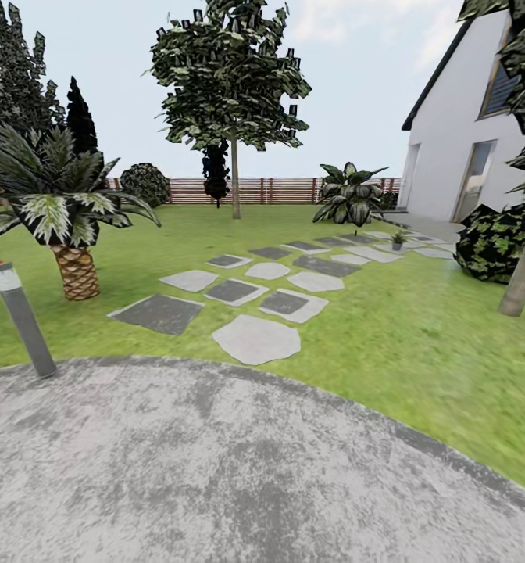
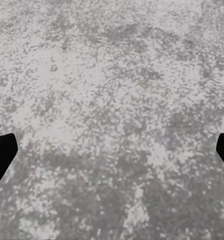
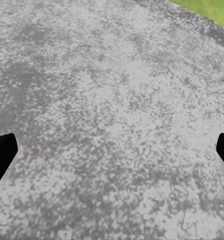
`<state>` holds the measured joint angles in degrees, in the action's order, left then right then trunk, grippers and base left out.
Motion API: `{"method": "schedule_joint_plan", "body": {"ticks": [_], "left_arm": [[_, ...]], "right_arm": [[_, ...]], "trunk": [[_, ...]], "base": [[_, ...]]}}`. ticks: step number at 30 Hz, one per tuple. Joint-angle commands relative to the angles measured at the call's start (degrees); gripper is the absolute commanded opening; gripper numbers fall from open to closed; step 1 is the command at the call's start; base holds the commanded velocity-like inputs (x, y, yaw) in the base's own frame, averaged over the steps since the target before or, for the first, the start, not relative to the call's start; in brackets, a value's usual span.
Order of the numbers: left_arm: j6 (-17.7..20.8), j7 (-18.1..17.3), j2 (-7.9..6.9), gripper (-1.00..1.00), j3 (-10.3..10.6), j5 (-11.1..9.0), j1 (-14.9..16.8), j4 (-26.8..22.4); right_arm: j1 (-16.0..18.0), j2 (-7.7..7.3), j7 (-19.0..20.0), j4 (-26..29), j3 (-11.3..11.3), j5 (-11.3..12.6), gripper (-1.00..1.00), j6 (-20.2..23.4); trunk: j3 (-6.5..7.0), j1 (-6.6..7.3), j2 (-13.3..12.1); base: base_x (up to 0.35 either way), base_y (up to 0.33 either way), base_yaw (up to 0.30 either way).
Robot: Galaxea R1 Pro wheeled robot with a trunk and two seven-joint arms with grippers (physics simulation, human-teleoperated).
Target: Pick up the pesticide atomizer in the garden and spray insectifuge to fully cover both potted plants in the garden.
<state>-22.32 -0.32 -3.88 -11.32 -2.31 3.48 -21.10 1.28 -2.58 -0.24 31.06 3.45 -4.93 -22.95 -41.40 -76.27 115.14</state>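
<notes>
Two dark fingertips frame each wrist view, set far apart at the picture's edges: the left gripper (image 2: 112,155) is spread wide over speckled, mottled grey stone with nothing between its fingers, and the right gripper (image 3: 112,155) is spread just as wide and empty over the same rough paving, with a strip of lawn (image 3: 207,10) showing past the paving's curved edge. In the head view that round paving (image 1: 216,469) is a broad, grainy grey disc in the foreground, bordered by a darker rim and then by the green lawn of the garden (image 1: 403,336). A slim grey post lamp (image 1: 22,319) with a white band and a red dot on top leans at the paving's left edge. Beyond it runs a path of flat, irregular stone slabs (image 1: 255,338), some pale and some dark grey, leading away toward a white house (image 1: 458,117). One potted plant (image 1: 398,240), a tiny rosette of light-green leaves in a small grey pot, stands far off on the slabs near the house; it is too small to make out more. A squat palm (image 1: 59,211) with a scaly brown trunk stands at left, a tall leafy tree (image 1: 231,78) in the middle, a striped-leaf bush (image 1: 350,195) behind the path, and a dark shrub (image 1: 497,238) beside a smooth trunk at right. A brown slatted fence (image 1: 270,190) closes the back.
</notes>
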Motion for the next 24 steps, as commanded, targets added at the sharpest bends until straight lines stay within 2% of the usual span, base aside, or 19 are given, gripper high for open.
{"method": "schedule_joint_plan", "body": {"ticks": [1,24], "left_arm": [[-0.18,-0.03,0.00,1.00,-0.01,-0.23,0.04,0.06],[-0.18,-0.03,0.01,1.00,-0.02,-0.23,0.04,0.06]], "right_arm": [[0.03,0.03,-0.02,-0.03,0.23,-0.52,1.00,-0.17],[0.03,0.03,-0.02,-0.03,0.21,-0.52,1.00,-0.17]], "trunk": [[-0.06,-0.03,0.02],[-0.06,-0.03,0.02]], "base": [[0.339,0.000,0.000],[0.339,0.000,0.000]]}}
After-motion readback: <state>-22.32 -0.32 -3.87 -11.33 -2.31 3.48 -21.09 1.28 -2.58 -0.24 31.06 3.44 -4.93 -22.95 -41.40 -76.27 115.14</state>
